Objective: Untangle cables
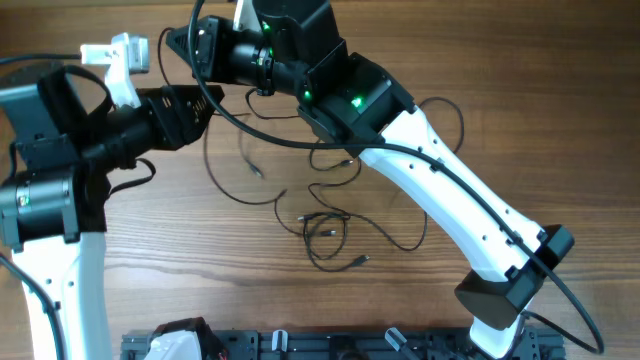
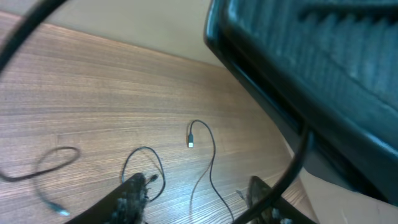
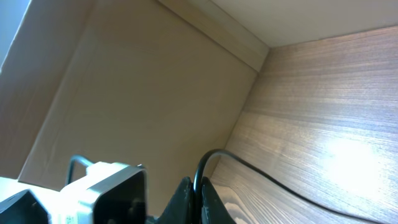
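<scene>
Left side of table (image 1: 150, 260): L arm reaches in toward centre. The left gripper (image 2: 198, 191) is high over the wood with jaws half open and nothing between them. In L wrist view one thin wire hooks over, its plug end (image 2: 191, 144) pointing down-frame, and the rest trails toward the bottom edge between the fingers. A small loop (image 2: 143, 167) sits just beside the L finger. Another strand with a plug lies further left.

Centre: the cables (image 1: 325, 235) lie loose on the wood, not one tight knot. The spread's long axis runs roughly left-right in overhead view. A denser squiggle w/ several tiny plugs sits at the near-centre, and thin loops fan out to the right, beside the R arm. One plug (image 1: 258, 172) points down-right.

Upper centre: R arm crosses above the wires, and the right gripper (image 3: 198, 194) is up by the back-left corner. Its fingers are pressed together, and a black strand rises from the tips and runs off right. It looks pinched.
</scene>
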Controlling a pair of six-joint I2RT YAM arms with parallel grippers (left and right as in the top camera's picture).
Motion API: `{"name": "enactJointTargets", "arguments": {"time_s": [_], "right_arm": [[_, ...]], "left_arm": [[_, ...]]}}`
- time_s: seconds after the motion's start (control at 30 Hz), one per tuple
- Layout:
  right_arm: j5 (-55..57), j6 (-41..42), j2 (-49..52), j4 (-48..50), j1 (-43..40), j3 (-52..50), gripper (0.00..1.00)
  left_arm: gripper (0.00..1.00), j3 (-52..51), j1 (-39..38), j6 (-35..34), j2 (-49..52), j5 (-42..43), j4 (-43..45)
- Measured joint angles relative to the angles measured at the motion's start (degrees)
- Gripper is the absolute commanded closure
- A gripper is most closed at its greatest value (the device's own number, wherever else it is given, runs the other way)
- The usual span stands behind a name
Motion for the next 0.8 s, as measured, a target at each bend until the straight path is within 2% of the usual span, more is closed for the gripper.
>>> {"name": "enactJointTargets", "arguments": {"time_s": [0.03,0.13,0.2,0.23,0.3,0.33,0.37,0.43,0.57,0.63,0.7,0.77,0.8], "right_arm": [[-0.1,0.2,0.0,0.0,0.0,0.0,0.96],[-0.3,0.2,0.0,0.6,0.0,0.0,0.96],[-0.3,0.2,0.0,0.7,-0.1,0.0,0.96],[-0.5,0.2,0.0,0.7,-0.3,0.0,0.96],[-0.5,0.4,0.0,0.2,-0.7,0.0,0.95],[-0.5,0.4,0.0,-0.3,-0.9,0.0,0.85],[-0.5,0.3,0.0,-1.0,-1.1,0.0,0.66],[-0.7,-1.5,0.0,-3.9,-1.6,0.0,0.53],[-0.9,-3.2,-0.3,-11.4,-6.1,0.1,0.49],[-0.9,-4.4,-0.3,-15.2,-9.1,0.1,0.41],[-0.9,-6.0,-0.7,-18.9,-12.1,0.1,0.38],[-0.9,-7.9,-2.2,-25.5,-17.0,0.0,0.38],[-0.9,-8.9,-3.0,-28.1,-18.8,0.0,0.38]], "left_arm": [[0.64,0.0,0.0,0.0,0.3,0.4,0.1],[0.74,0.0,0.0,-0.3,0.6,1.1,0.5],[0.92,0.0,0.0,-0.3,0.6,1.4,0.5],[0.96,0.0,0.0,-0.2,0.6,1.5,0.5],[0.96,0.0,0.0,-0.4,0.6,1.8,0.7],[0.96,0.0,0.0,-0.4,0.6,1.9,0.7],[0.96,0.0,0.0,-0.9,0.6,1.9,1.6],[0.96,-0.2,0.0,-3.8,0.3,1.9,7.3],[0.96,-0.4,0.0,-13.1,-3.1,0.3,21.6],[0.96,-0.2,0.0,-17.2,-5.0,-2.6,26.7],[0.96,-0.1,0.0,-20.2,-5.3,-4.8,31.0],[0.96,-0.3,0.0,-25.0,-4.6,-6.6,40.5],[0.96,-0.1,-0.1,-28.8,-3.7,-7.2,48.5]]}}
